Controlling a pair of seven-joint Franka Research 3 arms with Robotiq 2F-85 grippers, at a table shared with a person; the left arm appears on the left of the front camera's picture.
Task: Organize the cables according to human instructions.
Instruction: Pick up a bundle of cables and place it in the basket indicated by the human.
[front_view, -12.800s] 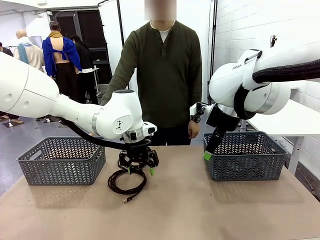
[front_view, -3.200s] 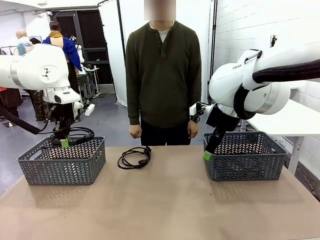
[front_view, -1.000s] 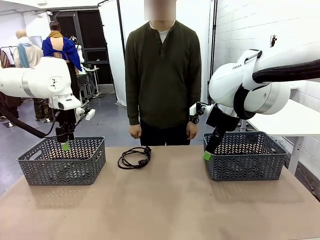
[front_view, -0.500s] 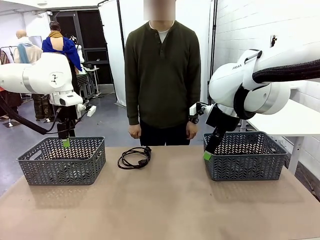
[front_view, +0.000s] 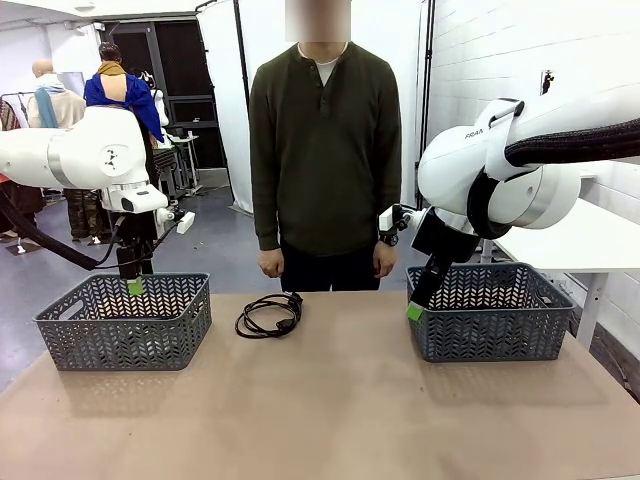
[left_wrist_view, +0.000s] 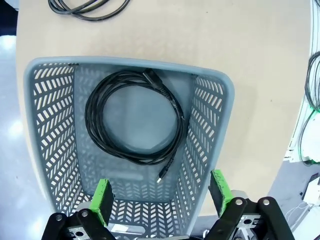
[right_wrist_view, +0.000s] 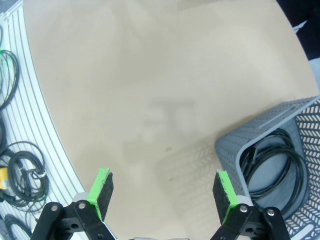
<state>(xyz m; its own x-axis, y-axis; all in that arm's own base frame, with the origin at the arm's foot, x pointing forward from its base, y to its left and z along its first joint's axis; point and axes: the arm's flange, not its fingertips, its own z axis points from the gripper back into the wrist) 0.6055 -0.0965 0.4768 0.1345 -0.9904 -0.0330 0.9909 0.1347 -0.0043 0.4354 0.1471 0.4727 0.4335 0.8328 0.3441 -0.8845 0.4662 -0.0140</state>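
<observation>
One coiled black cable (front_view: 268, 315) lies on the table in front of the person, between the two baskets; its edge shows at the top of the left wrist view (left_wrist_view: 87, 7). Another coiled cable (left_wrist_view: 134, 117) rests flat on the floor of the left grey basket (left_wrist_view: 45, 125). My left gripper (front_view: 134, 285) hangs open just above that basket's far side, nothing between its pads (left_wrist_view: 161, 197). My right gripper (front_view: 414, 308) stands open at the left corner of the right grey basket (front_view: 490, 320), also holding nothing (right_wrist_view: 163, 192). Black cable (right_wrist_view: 272, 162) lies coiled inside that basket.
The person (front_view: 325, 150) stands at the far edge with both hands hanging down. Loose cables (right_wrist_view: 20, 170) lie on the floor beyond the table's rim. The near half of the tan table (front_view: 330, 410) is bare.
My left gripper took a cable from the table's middle to the left basket, let it go there, then rose and drifted slightly right. A new coil lies before the person. The right arm stayed still.
</observation>
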